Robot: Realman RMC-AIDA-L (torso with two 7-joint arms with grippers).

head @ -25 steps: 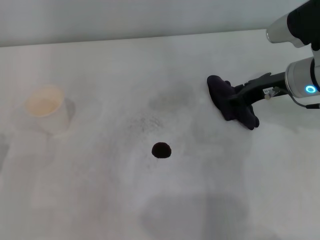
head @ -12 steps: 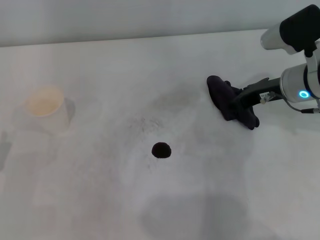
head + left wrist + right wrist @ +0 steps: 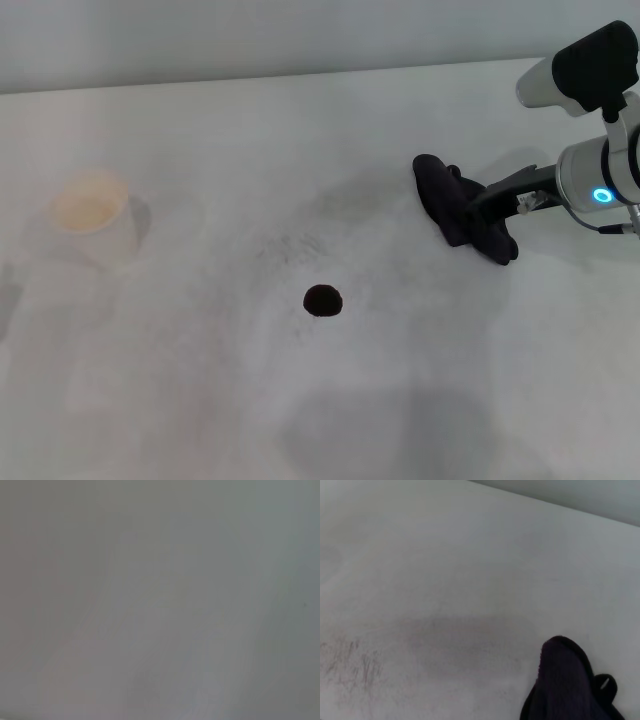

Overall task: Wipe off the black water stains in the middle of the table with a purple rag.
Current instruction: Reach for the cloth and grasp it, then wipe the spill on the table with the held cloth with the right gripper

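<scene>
The table (image 3: 200,400) is the biggest thing here: a wide flat white top, matte, marked with faint grey smudges and some scratchy speckling near its middle. Far left, a pale round cup (image 3: 95,225) with a cream-coloured inside is seen, well apart from everything else and not part of the job.

On the right, the purple rag (image 3: 462,210) is found bunched up on the tabletop, so dark it could be taken for black, soft and rumpled with folds, and a little loop tab shows in the right wrist view (image 3: 603,684). The right gripper (image 3: 478,204) is buried in the rag's right side; the cloth looks pinched by the closed-in fingers, though the tips themselves are hidden by the fabric, so that part is judged rather than seen. The left gripper isn't shown anywhere.

Smallest of all, the black water stains (image 3: 322,299) amount to one small round spot, sharp-edged, sitting nearer and to the left of the rag, well apart from it.

So the grab step seems to be wrapping up and no wiping has been done yet. Next, the rag would need to be dragged left and nearer onto the spot, kept pressed flat so it rubs rather than skims.
</scene>
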